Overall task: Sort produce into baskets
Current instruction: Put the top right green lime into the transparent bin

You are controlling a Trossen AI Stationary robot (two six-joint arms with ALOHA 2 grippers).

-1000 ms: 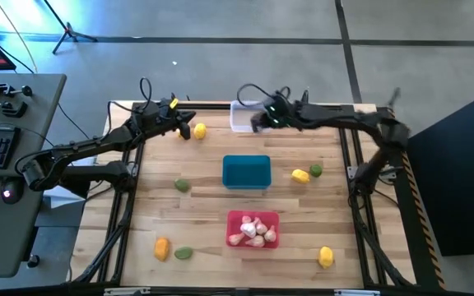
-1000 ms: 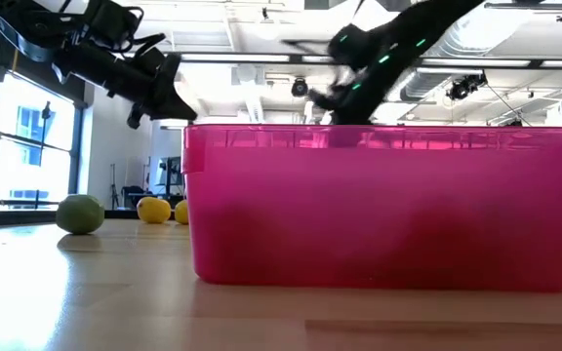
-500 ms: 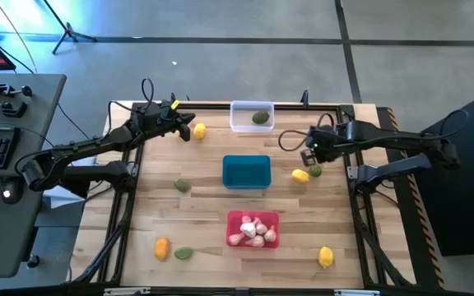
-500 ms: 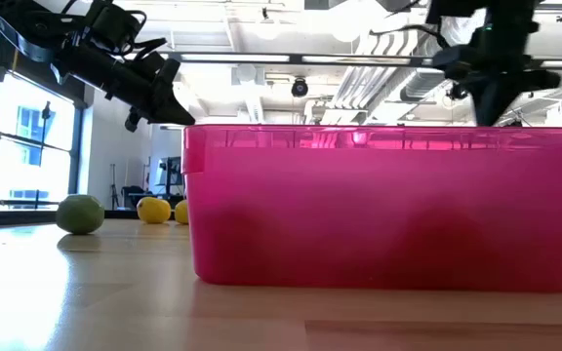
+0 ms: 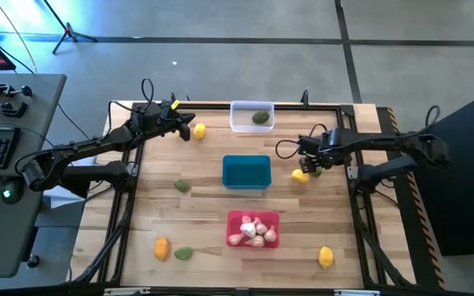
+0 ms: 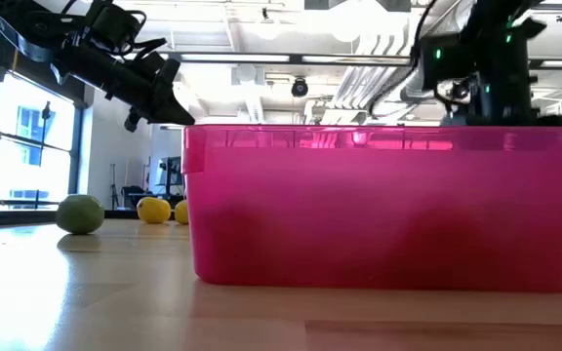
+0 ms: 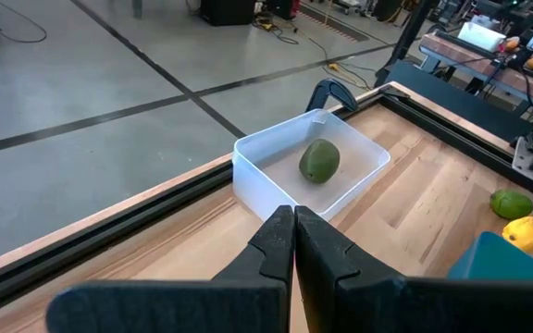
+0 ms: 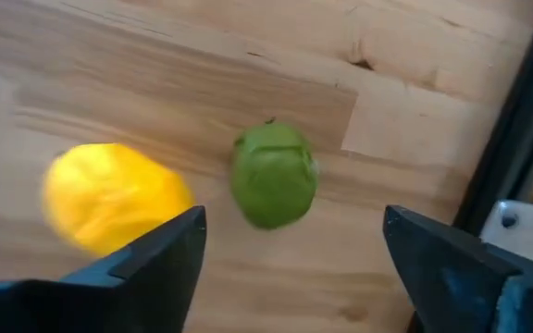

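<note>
My right gripper (image 8: 294, 250) hangs open, fingers pointing down, just above a dark green piece (image 8: 273, 176) at the table's right. That piece rests on the wood between the finger lines, untouched. A yellow fruit (image 8: 109, 196) lies just beside it (image 5: 300, 174). My left gripper (image 5: 186, 128) is shut and empty at the far left, next to another yellow fruit (image 5: 199, 129). The clear basket (image 5: 237, 123) at the far edge holds one green piece (image 7: 319, 160). The teal basket (image 5: 246, 171) stands mid-table. The red basket (image 5: 233, 224) holds garlic-like bulbs (image 5: 253, 230).
Loose produce lies on the wood: a green piece (image 5: 183, 186) left of the teal basket, an orange fruit (image 5: 162, 247) and a green piece (image 5: 184, 253) at the near left, a yellow fruit (image 5: 326, 257) at the near right. A black frame rail (image 8: 516, 120) runs close by my right gripper.
My right gripper has swung away from the clear basket at the far edge toward the table's right and near side. It has then come down over the yellow fruit and the green piece. A green piece now lies in the clear basket.
</note>
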